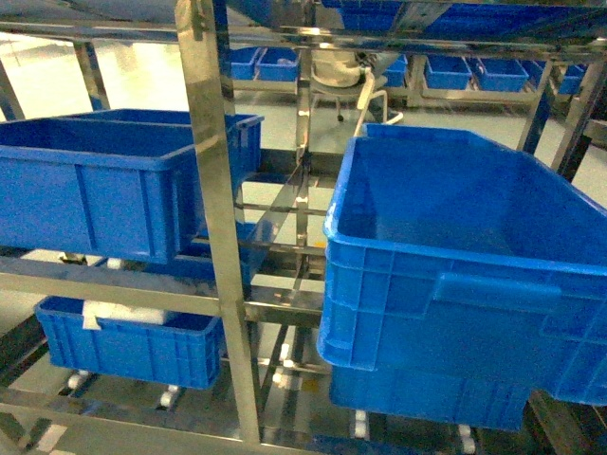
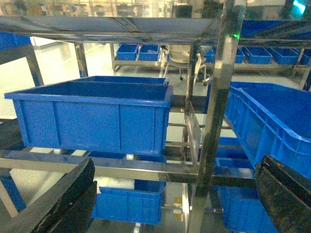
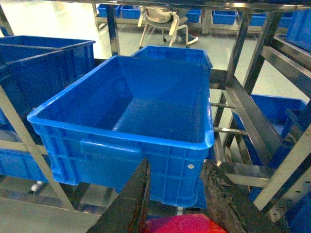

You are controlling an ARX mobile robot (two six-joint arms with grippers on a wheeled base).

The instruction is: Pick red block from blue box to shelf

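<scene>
A red block (image 3: 182,224) sits low between the fingers of my right gripper (image 3: 177,167), which is shut on it. It hangs just in front of the big blue box (image 3: 116,137), whose visible inside is bare. That box (image 1: 455,284) rests on the right side of the shiny steel shelf (image 1: 213,190); only a bit of one gripper shows in the head view. My left gripper (image 2: 177,167) is open wide with nothing between its dark fingers (image 2: 63,199), facing the shelf upright (image 2: 218,97).
A second blue crate (image 1: 95,180) stands on the shelf's left half, and a smaller crate (image 1: 123,341) with something white in it sits one level lower. Steel rails (image 3: 243,102) run close on the right. A chair (image 1: 341,81) and more crates stand far behind.
</scene>
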